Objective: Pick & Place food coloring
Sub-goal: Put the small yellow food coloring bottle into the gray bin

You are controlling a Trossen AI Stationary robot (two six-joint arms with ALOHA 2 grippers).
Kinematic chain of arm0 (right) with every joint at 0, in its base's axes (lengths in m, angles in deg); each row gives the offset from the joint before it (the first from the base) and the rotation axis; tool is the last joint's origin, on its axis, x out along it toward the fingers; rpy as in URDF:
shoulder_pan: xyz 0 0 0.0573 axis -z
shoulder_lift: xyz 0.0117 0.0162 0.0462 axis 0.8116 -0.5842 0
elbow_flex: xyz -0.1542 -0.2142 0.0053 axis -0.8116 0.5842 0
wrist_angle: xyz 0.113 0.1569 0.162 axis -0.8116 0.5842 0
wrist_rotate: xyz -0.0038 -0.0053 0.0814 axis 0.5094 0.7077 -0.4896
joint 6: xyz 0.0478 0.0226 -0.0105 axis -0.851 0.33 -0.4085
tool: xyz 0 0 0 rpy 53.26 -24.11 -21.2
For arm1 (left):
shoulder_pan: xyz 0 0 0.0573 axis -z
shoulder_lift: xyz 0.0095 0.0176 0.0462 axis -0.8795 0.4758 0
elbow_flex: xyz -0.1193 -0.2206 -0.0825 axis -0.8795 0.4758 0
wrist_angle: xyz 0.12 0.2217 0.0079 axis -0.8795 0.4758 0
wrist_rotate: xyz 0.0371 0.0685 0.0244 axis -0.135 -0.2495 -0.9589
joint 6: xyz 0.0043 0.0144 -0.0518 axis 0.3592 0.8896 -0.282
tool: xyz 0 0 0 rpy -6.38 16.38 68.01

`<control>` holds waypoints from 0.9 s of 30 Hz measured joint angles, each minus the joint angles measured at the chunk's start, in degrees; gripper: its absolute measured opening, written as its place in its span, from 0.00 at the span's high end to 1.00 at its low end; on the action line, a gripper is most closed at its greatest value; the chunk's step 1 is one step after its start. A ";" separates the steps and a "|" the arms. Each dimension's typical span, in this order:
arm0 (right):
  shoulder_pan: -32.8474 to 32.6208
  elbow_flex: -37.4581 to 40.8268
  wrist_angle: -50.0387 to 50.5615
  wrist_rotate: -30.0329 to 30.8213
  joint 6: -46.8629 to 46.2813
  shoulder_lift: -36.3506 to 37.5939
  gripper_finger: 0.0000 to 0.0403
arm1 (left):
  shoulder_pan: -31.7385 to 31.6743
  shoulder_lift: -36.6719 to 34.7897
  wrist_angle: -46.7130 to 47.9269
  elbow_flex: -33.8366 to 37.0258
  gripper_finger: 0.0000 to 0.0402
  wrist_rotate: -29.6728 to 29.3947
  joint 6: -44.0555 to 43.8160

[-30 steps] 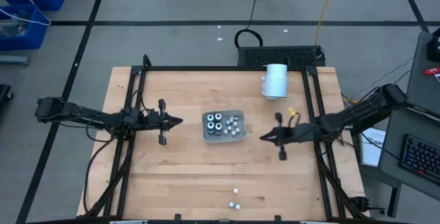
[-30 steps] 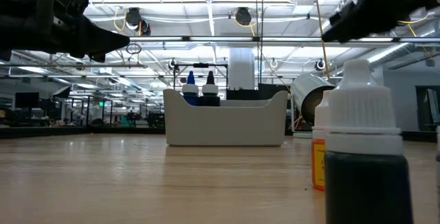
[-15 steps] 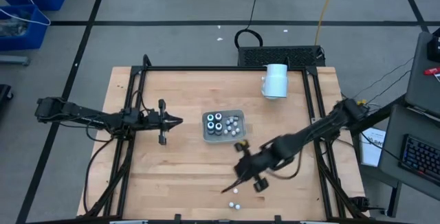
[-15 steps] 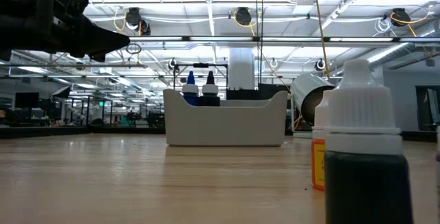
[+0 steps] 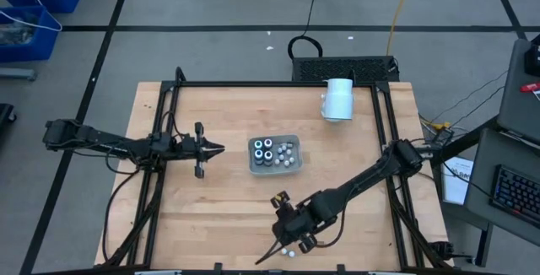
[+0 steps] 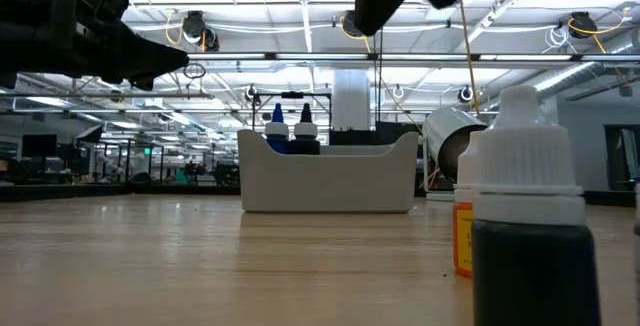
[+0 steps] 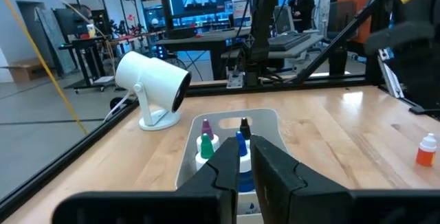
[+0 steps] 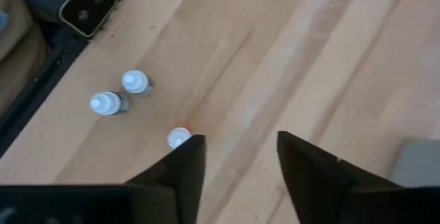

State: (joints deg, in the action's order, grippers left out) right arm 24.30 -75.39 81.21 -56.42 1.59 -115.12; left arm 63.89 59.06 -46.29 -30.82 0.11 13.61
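Three small food coloring bottles with white caps (image 8: 135, 81) (image 8: 106, 103) (image 8: 179, 137) stand upright on the wood near the table's near edge. Two show in the high view (image 5: 289, 252) and one fills the low view (image 6: 525, 236). My right gripper (image 8: 240, 157) (image 5: 283, 243) hovers open above them, one fingertip next to the nearest cap. More bottles stand in the pale tray (image 5: 274, 154) at mid-table. My left gripper (image 5: 218, 148) waits shut, left of the tray and pointing at it (image 7: 244, 165).
A white cylinder on a stand (image 5: 338, 99) sits at the far right of the table. A black frame rail (image 5: 390, 165) runs along the table's sides, and a dark rail (image 8: 41, 93) lies close to the loose bottles. Bare wood lies between the tray and the near edge.
My right gripper has swung from beside the tray's right side toward the table's near edge and to the left, and it now points down over the loose bottles. The bottles and the tray have stayed put.
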 joint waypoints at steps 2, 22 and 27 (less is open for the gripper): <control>-0.58 -0.01 -0.19 -0.77 -0.04 -0.78 0.52 | -0.04 0.00 0.02 -0.01 0.89 -0.01 -0.01; -2.05 9.35 -11.23 -3.00 -3.86 -2.96 0.49 | -0.02 0.01 0.03 -0.03 0.89 0.05 -1.25; -2.01 11.22 -14.44 -4.51 -5.14 -2.85 0.51 | -0.02 0.02 0.04 -0.03 0.89 0.05 -1.25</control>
State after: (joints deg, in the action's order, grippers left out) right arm 22.30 -64.17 66.77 -60.93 -3.55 -117.97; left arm 63.87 59.08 -46.25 -30.85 0.16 12.36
